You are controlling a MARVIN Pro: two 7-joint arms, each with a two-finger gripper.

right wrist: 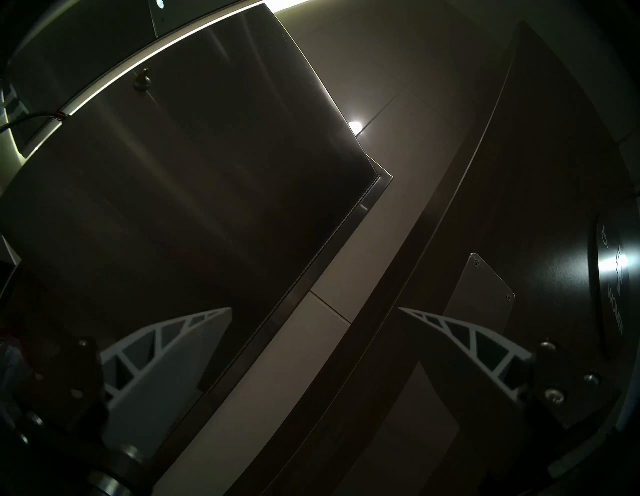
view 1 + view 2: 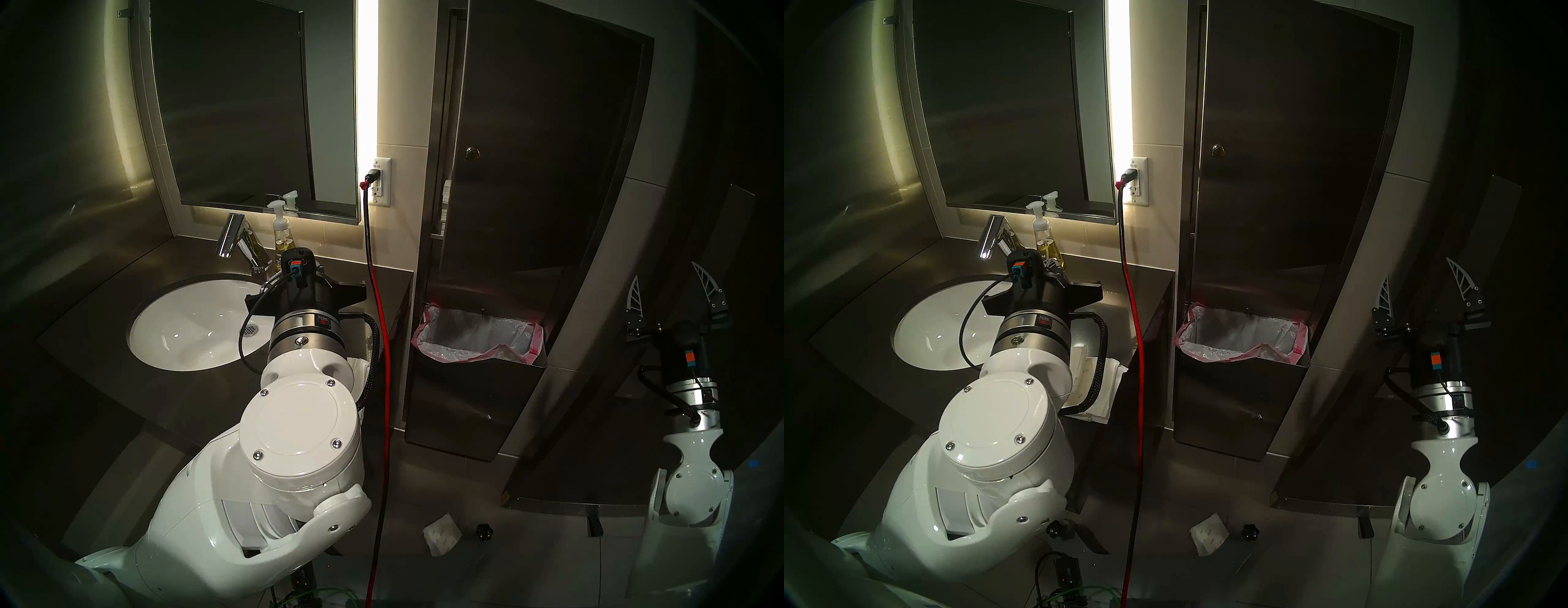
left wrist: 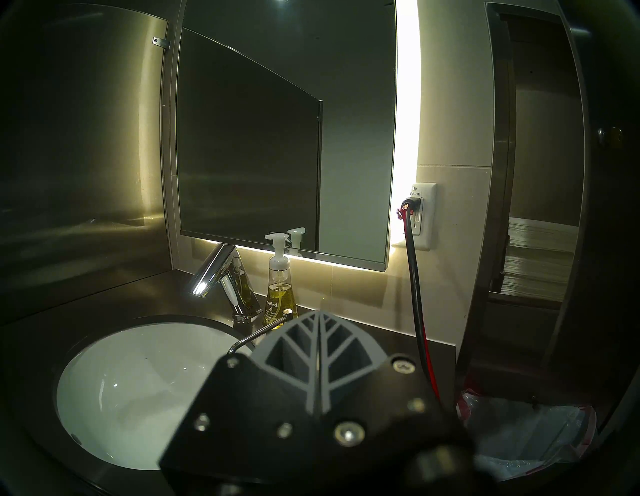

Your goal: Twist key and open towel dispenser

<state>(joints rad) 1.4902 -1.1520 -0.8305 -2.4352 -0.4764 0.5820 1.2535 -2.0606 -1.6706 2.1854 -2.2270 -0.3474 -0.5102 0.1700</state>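
We see the dispenser (image 2: 530, 178) door ajar on the wall, key (image 2: 471, 153) on its left edge. Our right tool (image 2: 670, 297) is wide, empty, well apart; left tool (image 3: 320, 350) pinched together over the bench (image 2: 106, 310).

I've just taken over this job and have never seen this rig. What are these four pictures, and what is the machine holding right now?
It is a two-armed robot in a washroom. The two wide pictures come from its head, the other two from a camera on each wrist. The left arm hangs over the counter, which holds a sink, faucet, soap bottle and folded paper. Its jaws are shut; whether they hold the thin bent rod beside them, I cannot tell. The right arm's jaws stand open and empty near the towel dispenser, whose door, bearing the key, is ajar.
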